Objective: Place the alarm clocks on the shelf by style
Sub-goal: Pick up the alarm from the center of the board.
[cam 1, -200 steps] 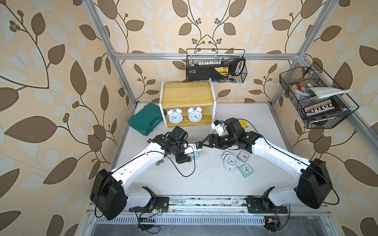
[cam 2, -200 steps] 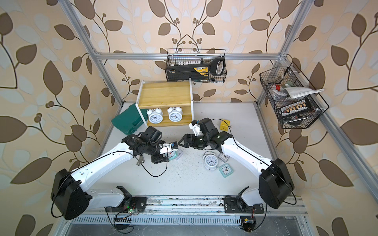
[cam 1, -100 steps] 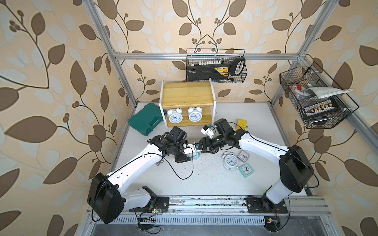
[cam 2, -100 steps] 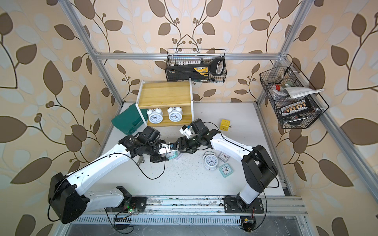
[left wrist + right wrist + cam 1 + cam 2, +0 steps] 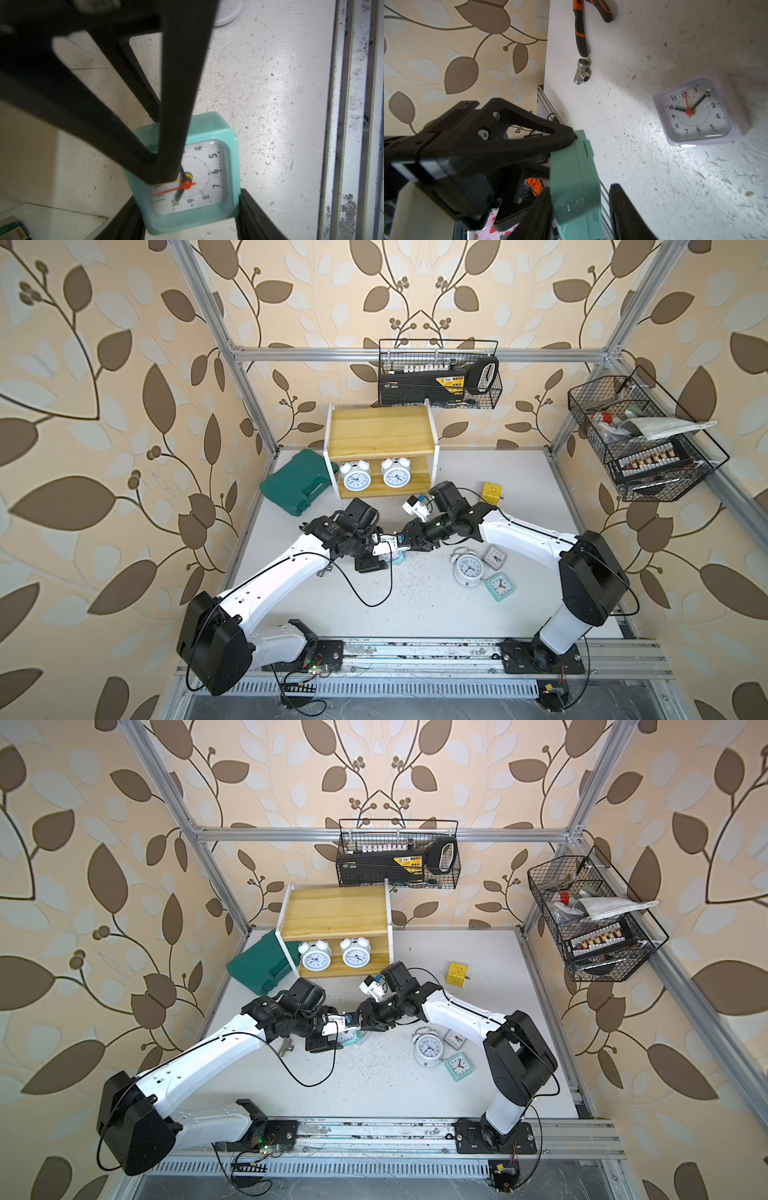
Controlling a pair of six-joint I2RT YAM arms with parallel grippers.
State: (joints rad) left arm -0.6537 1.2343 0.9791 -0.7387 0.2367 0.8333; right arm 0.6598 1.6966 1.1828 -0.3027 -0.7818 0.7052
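My left gripper (image 5: 187,218) is shut on a mint-green square alarm clock (image 5: 187,187) held well above the table in both top views (image 5: 395,558) (image 5: 348,1038). My right gripper (image 5: 579,207) straddles the same clock (image 5: 575,176): one finger (image 5: 537,212) touches it, the other (image 5: 623,207) stands a small gap off. The shelf (image 5: 382,433) carries two round twin-bell clocks (image 5: 355,477) (image 5: 396,475) on its lower board. A third twin-bell clock (image 5: 467,570), a greyish square one (image 5: 493,558) and another mint one (image 5: 500,586) lie at right. A pale lilac clock (image 5: 695,110) lies under the arms.
A teal case (image 5: 297,487) lies left of the shelf and a yellow cube (image 5: 491,493) right of it. Black wire baskets hang on the back wall (image 5: 438,377) and the right wall (image 5: 640,448). Pliers (image 5: 581,31) and a metal fitting (image 5: 582,73) lie near the left table edge.
My right arm has swung left to meet the left gripper, and its jaws have narrowed around the mint clock. The left gripper has kept its hold and barely moved.
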